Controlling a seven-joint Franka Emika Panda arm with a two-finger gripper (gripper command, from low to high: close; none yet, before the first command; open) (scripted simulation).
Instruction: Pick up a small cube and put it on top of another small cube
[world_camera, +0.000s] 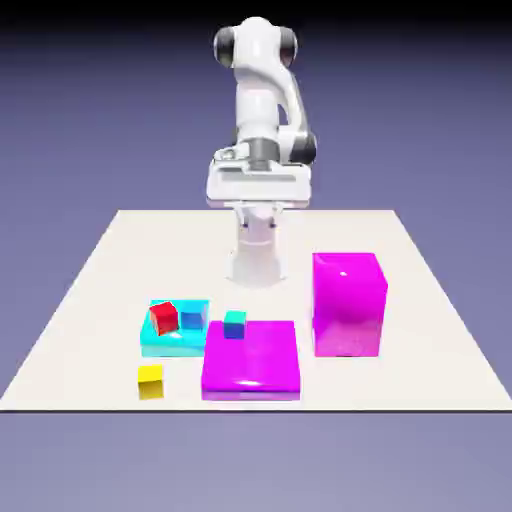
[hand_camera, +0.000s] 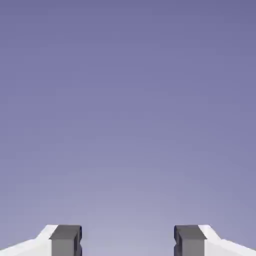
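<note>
My hand view gives me only blue-violet backdrop, with the end effector (hand_camera: 127, 242) spread wide and holding nothing. In the exterior view its fingers are visible below the hand. On the counter (world_camera: 110, 260), a red cube (world_camera: 163, 317) and a blue cube (world_camera: 191, 320) sit on a cyan slab (world_camera: 172, 343) near the front edge. A teal cube (world_camera: 235, 324) rests on the magenta slab's (world_camera: 252, 362) back corner; a yellow cube (world_camera: 150, 381) lies at the front.

We see a tall magenta block (world_camera: 348, 305), a flat magenta slab (world_camera: 255, 365) and a flat cyan block (world_camera: 165, 346) on the white table (world_camera: 100, 290), all well below the gripper (hand_camera: 128, 242).
</note>
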